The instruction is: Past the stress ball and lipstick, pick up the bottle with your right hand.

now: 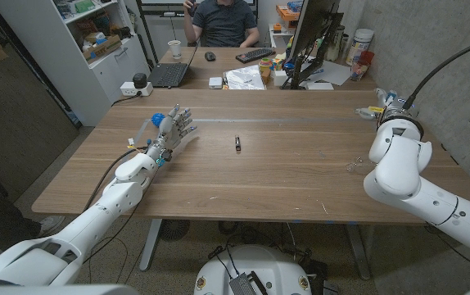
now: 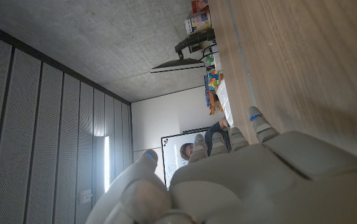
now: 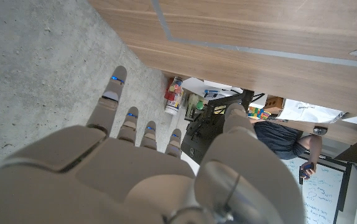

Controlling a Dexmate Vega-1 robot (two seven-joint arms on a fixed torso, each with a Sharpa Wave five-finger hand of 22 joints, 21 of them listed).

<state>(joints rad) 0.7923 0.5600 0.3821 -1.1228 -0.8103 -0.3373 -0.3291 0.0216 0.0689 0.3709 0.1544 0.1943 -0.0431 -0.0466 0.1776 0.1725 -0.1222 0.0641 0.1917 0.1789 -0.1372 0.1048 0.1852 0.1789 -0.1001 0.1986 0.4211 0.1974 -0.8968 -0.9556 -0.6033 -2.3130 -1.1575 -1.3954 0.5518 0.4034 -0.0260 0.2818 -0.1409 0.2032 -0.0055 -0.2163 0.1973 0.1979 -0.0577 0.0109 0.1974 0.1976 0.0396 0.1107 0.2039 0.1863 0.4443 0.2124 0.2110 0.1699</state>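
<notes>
Left of the lipstick (image 1: 237,143), the left hand (image 1: 173,124) is standing released, fingers spread. The wooden table (image 1: 284,188) is carrying the lipstick mid-surface. Far right of it, a clear object (image 1: 369,112), perhaps the bottle, is lying well in from the edge. The right wrist view is showing the right hand (image 3: 147,168) released, fingers apart; the head view is hiding this. Beyond, a person (image 1: 223,20) is sitting at a desk
</notes>
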